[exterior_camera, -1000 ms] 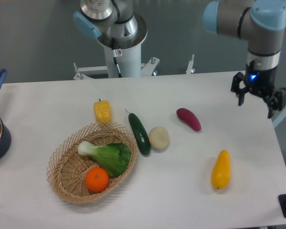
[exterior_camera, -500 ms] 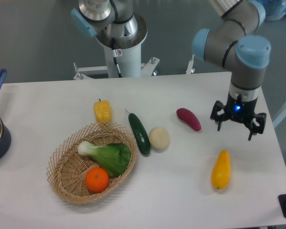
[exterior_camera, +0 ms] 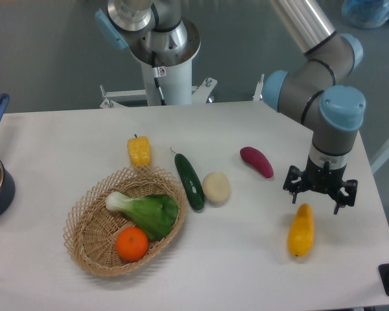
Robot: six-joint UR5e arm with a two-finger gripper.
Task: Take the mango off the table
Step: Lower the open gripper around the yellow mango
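A white table [exterior_camera: 259, 265] stands before a grey wall. The claw [exterior_camera: 320, 196] hangs spread directly over the upper tip of the single mango [exterior_camera: 301, 230], near the table's right edge. The mango's long axis runs from the claw toward the camera, nearly vertical in view. One sweet potato [exterior_camera: 256, 161], one cucumber [exterior_camera: 189, 180], one basket [exterior_camera: 91, 249].

silver-grey arm tubes, pale blue joint caps, white base column, black two-fingered hand [exterior_camera: 320, 197]

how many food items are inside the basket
2: a leafy green vegetable across the middle and an orange at the near end of the basket. Nothing seems hidden beneath.
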